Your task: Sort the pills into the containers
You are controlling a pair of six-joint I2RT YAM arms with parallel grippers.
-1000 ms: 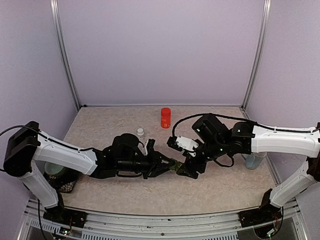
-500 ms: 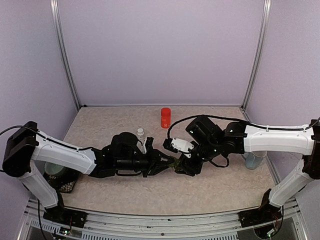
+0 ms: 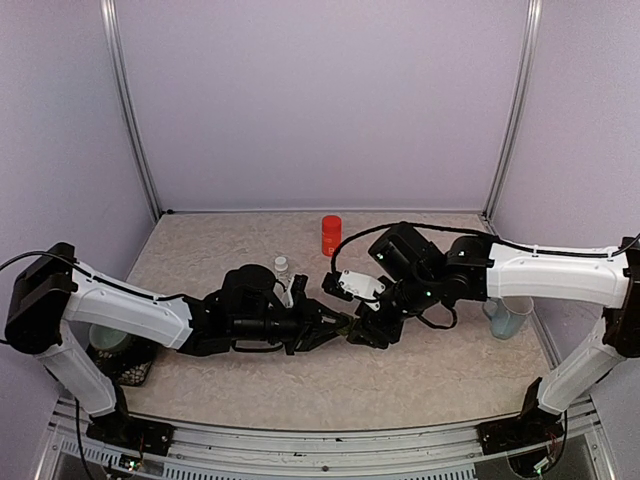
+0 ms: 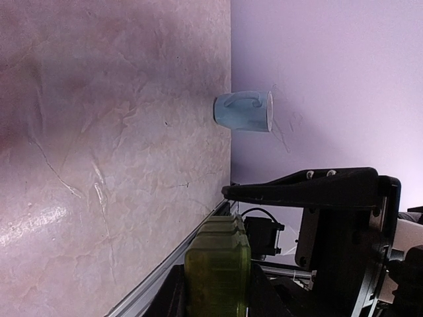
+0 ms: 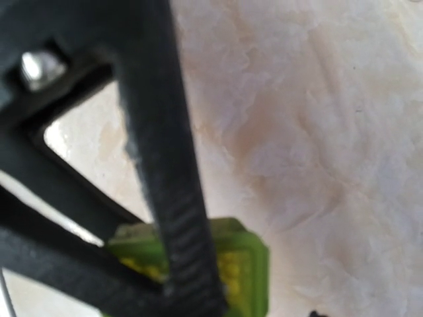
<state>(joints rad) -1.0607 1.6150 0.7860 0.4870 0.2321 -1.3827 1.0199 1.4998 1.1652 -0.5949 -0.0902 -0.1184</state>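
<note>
The pill box [image 4: 218, 267], a small green strip of joined compartments, is held off the desk [image 3: 440, 375], just below the middle of the overhead view where the two arms meet. The left tool [image 3: 338, 328] is pinching it by one end, its fingers pressed against the long sides. In the left wrist view the box sticks up from the bottom edge of the frame. The right tool [image 3: 362, 328] is right at the free end. In the right wrist view one of its fingers [image 5: 172, 198] crosses in front of the box, with the yellowish inside showing beside it. I cannot tell whether that tool is spread around the box, pressing a lid or gripping.

The box looks like light, stiff, smooth plastic. I judge it could twist or slip in so narrow a pinch if pushed hard from the far end, and the hinged lids are probably its weak part. The safest hold seems to be across the side walls, leaving the lids free.

No loose pills are visible. An orange bottle [image 3: 331, 235] and a small clear bottle [image 3: 281, 265] stand above the middle, and a pale blue mug [image 3: 508, 320] stands at the right.
</note>
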